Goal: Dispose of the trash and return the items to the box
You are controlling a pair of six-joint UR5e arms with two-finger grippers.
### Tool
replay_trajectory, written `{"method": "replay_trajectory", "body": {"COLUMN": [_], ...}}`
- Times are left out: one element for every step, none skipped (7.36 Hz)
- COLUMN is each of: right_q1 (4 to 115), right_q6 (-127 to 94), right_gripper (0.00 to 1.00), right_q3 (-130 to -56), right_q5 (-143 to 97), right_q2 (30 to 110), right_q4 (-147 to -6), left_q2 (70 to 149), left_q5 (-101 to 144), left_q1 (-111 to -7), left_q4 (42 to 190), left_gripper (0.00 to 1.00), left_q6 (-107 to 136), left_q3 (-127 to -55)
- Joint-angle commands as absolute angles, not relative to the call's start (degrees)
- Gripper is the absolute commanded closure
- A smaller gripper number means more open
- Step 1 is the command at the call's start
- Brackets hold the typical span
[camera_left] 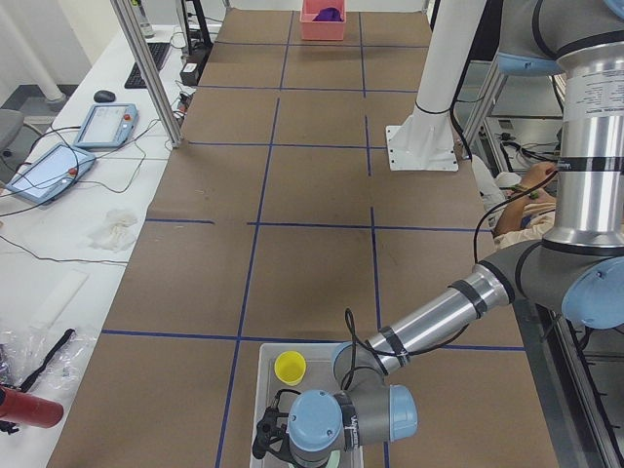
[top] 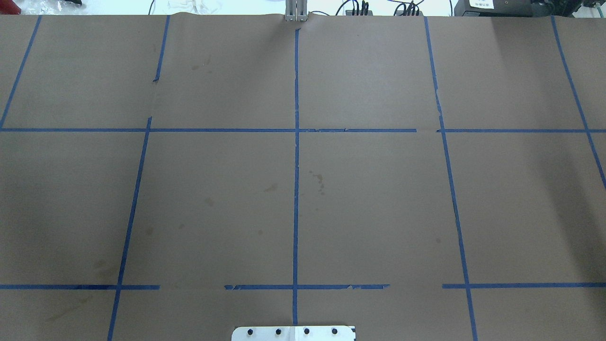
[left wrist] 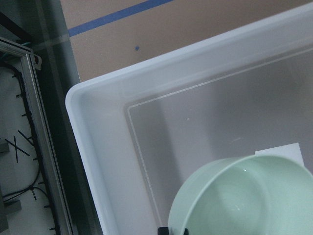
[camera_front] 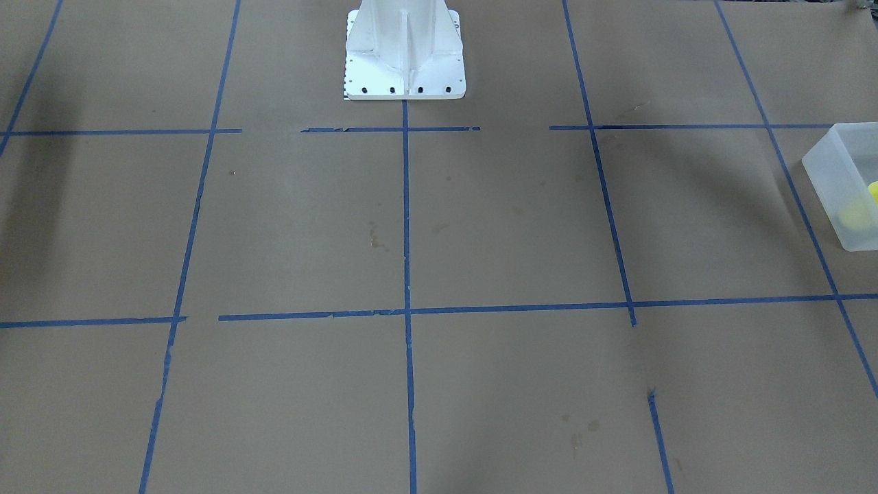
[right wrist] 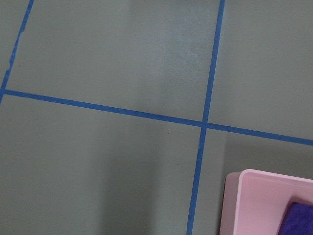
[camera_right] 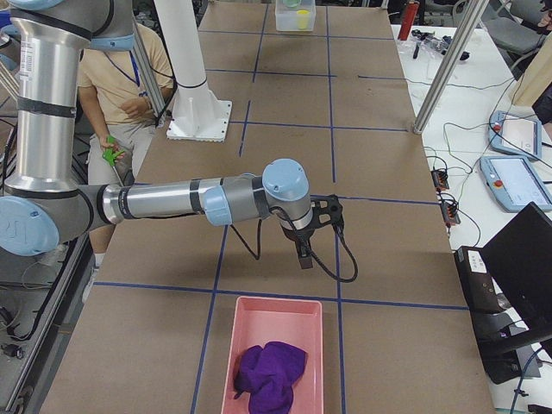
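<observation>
The frosted-white box stands at the table's end on my left; it also shows in the front-facing view and the left wrist view. The yellow cup stands inside it and shows through the wall in the front-facing view. My left gripper is down inside the box, its dark fingertips opening at the rim of a pale green bowl. My right gripper hangs above bare table near a pink tray; I cannot tell whether it is open or shut.
A pink tray holding a purple cloth lies at the table's end on my right; its corner shows in the right wrist view. The white pedestal base stands at the robot's edge of the table. An operator sits behind the robot.
</observation>
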State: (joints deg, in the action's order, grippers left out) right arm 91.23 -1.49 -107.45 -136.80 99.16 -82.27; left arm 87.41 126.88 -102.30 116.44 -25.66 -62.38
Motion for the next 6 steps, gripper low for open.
{"method": "replay_trajectory", "body": {"right_q1": [91.2,91.2,91.2,91.1,90.9,90.1], "right_q6": [-1.6,-1.8,-2.8,-2.9,-2.9,-3.0], "right_gripper": [0.0,0.0,0.0,0.0,0.0,0.0], "right_q3": [-109.0,-110.1,-110.9,-111.6,-111.6,-111.6], "right_q5": [-136.9,-137.0,-137.1,-137.1,-137.2,-137.2], "right_q2": [100.1,100.8,101.4,102.0,102.1,102.1], "right_q4": [-82.4,-82.4,-82.4,-82.5,-82.5,-82.5], "left_q2": [87.4,87.2,87.2,87.2,87.2,87.4], "left_q5": [128.4,129.2,133.4,135.0,135.3,135.3], "left_q1": [-102.3,-102.1,-98.8,-93.8,-90.5,-87.1], "left_q4": [116.1,115.1,115.0,114.9,114.6,111.5], "left_gripper": [0.0,0.0,0.0,0.0,0.0,0.0], "left_q6": [-17.6,-12.2,-7.5,-0.8,6.7,12.2], "left_q3": [-69.8,-76.2,-79.9,-86.2,-91.7,-97.0]}}
